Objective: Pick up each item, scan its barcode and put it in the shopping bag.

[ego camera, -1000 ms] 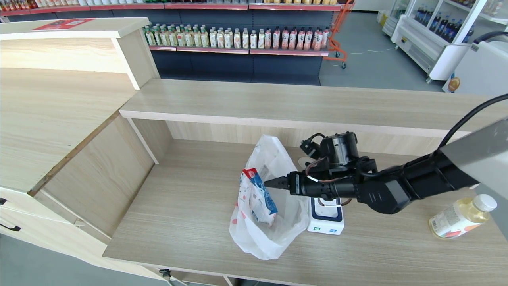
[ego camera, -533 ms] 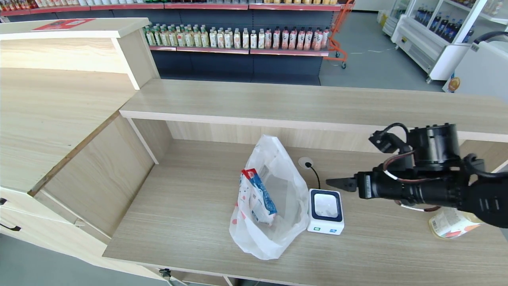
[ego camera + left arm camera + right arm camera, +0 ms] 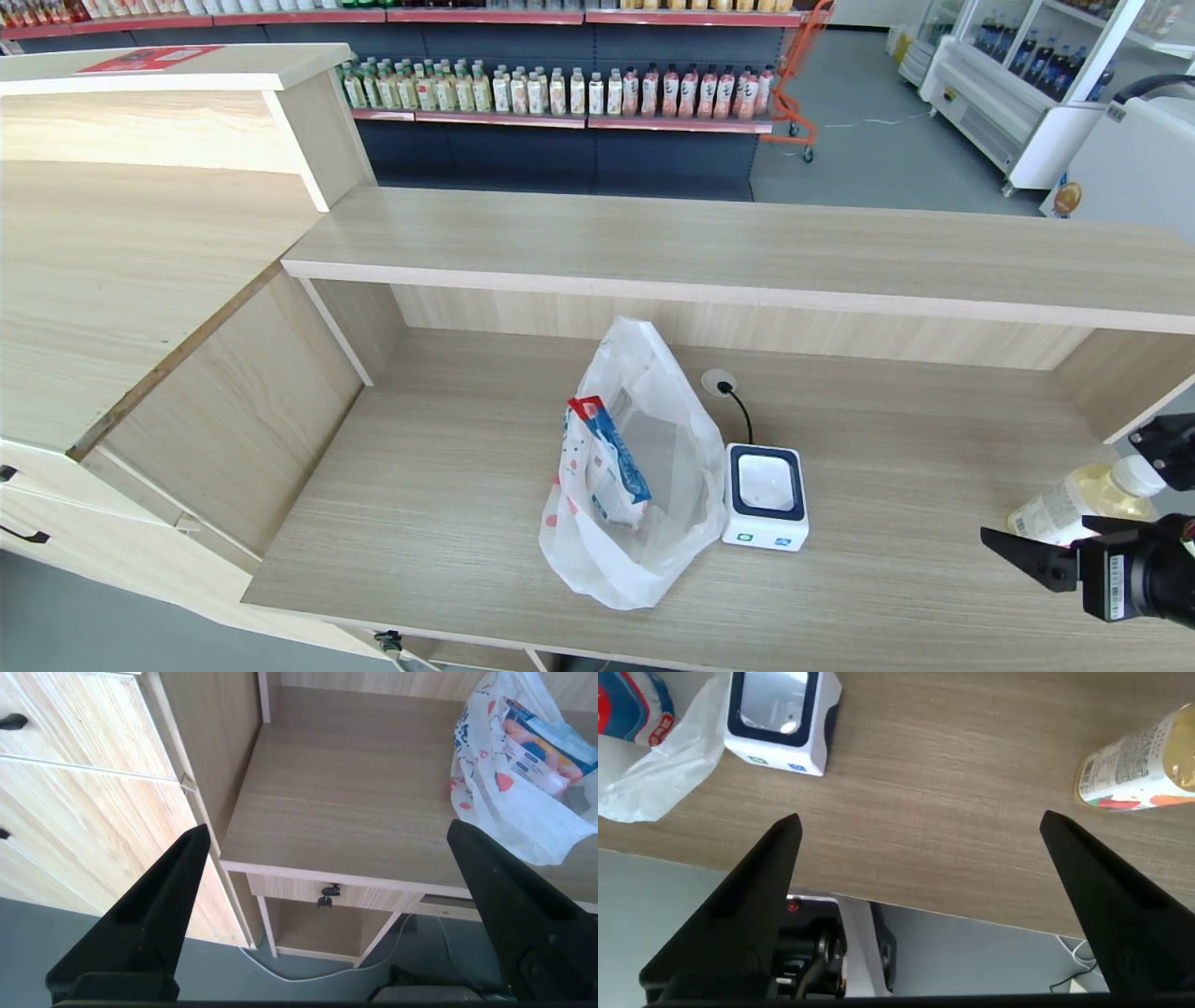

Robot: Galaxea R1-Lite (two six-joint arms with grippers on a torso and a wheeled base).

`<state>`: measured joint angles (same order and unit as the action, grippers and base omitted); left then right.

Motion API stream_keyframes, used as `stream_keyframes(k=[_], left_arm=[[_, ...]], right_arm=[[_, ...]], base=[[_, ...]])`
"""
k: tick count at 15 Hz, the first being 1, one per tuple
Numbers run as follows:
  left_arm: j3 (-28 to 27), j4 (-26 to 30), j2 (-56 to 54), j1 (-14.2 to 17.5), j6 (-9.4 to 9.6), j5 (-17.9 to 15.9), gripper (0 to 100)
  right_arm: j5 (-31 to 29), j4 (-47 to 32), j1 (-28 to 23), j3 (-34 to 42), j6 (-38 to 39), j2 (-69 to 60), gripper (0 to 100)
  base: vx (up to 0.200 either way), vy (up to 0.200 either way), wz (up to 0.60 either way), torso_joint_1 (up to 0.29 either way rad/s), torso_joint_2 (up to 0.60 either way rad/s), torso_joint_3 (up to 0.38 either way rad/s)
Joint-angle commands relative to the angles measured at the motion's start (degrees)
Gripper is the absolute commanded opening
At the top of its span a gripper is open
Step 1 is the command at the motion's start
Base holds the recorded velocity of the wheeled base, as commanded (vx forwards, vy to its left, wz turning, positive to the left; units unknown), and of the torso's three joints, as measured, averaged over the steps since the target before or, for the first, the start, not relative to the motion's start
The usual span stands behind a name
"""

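A blue and white packet (image 3: 609,464) is seen standing inside the shopping bag (image 3: 644,551), which is set upright on the counter (image 3: 934,439), touching the left side of the scanner (image 3: 766,495). That item is judged to be finished.

One item is left: a bottle (image 3: 1074,506) of pale yellow liquid with a white cap, standing upright well to the right of the scanner, near the counter's right end.

The right gripper (image 3: 920,826) is held well above the counter on the scanner's right, just beside the bottle and nearer the counter's front edge. Its fingers are spread wide and nothing is held between them. The left gripper (image 3: 327,831) is placed far to the scanner's left, beyond the bag and off the counter's front edge. Its fingers are likewise spread wide and empty.

Roughly half of the task is judged done. The bottle is not yet grasped; it remains to be lifted, shown to the scanner with its barcode, and dropped into the bag.
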<state>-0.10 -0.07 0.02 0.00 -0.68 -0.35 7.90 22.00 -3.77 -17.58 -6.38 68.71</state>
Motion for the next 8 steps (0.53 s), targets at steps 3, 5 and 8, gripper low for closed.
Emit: stream_keyframes(k=[3,5,8], left_arm=[[0.01,-0.01,-0.02,0.0,-0.02,0.0,100],[0.01,-0.01,-0.02,0.0,0.07,0.0,100],[0.01,-0.01,-0.02,0.0,-0.2,0.0,100]], right_arm=[[2.21,-0.03,-1.68,1.23,-0.04,-3.49,100],[2.74,-0.03,-1.68,1.14,0.22,-3.32,100],[3.0,-0.12,-1.68,1.23,2.24,-2.7,100]], base=[[0.0,0.0,0.0,0.0,0.0,0.0],[0.0,0.0,0.0,0.0,0.0,0.0],[-0.2,0.0,0.0,0.001,0.0,0.002]])
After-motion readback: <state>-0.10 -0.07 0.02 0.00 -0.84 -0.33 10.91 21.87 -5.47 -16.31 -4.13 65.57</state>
